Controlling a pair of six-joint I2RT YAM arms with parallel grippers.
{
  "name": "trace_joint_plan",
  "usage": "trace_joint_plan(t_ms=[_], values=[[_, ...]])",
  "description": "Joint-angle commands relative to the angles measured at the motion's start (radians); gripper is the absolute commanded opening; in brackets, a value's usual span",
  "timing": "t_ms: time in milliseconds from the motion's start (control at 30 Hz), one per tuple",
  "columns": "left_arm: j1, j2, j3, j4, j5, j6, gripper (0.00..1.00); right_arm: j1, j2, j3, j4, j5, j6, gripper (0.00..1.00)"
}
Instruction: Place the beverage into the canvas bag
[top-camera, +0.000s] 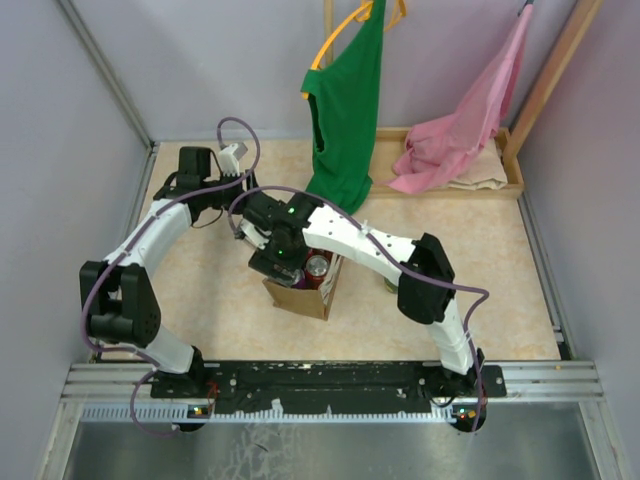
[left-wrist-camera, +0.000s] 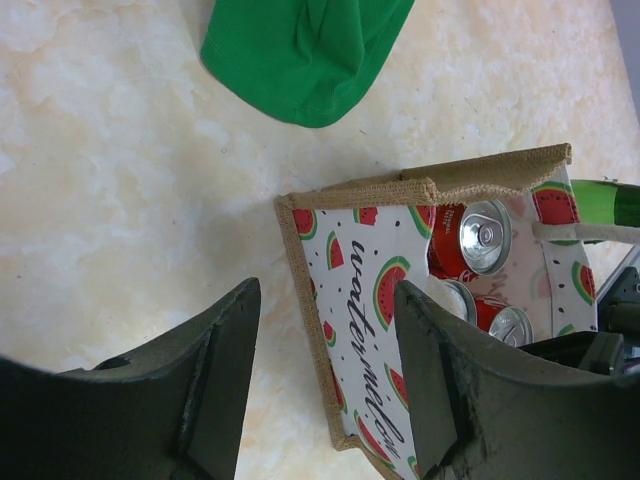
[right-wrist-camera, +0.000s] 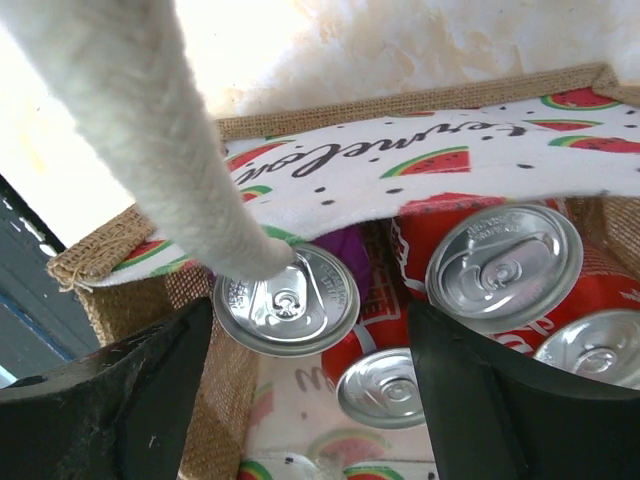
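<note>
Cans (right-wrist-camera: 505, 265) sit in the canvas bag (top-camera: 300, 298), my right gripper (right-wrist-camera: 310, 330) spread over them holding nothing, left gripper (left-wrist-camera: 328, 300) wide and empty, but a green bottle still stands outside, so I judge placement not yet done.

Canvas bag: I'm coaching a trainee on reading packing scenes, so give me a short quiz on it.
1. True or false: the bag is empty.
2. What print is on the bag's lining? A) lemons B) watermelons C) stripes
3. Which gripper hangs over the bag's mouth, jaws apart?
Key: 1. False; cans stand inside. 2. B. 3. The right gripper; the left gripper, also open, is off to the bag's side.
</note>
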Motion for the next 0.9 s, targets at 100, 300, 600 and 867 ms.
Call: trace_joint_plan(t_ms=[100, 300, 600, 867], values=[[-0.003, 0.015, 0.046, 0.019, 0.022, -0.003, 0.62, -0.005, -0.097, 0.153, 0.011, 0.141, 0.014, 0.78], [-0.003, 0.021, 0.062, 0.021, 0.024, -0.002, 0.62, -0.069, -0.176, 0.187, 0.044, 0.243, 0.041, 0.78], [-0.002, 0.032, 0.082, 0.025, 0.023, 0.001, 0.62, -0.354, -0.23, 0.393, -0.051, 0.404, 0.291, 0.7], [-0.003, 0.05, 0.104, 0.019, 0.02, 0.004, 0.62, -0.597, -0.275, 0.256, -0.339, 0.236, 0.51, 0.6]])
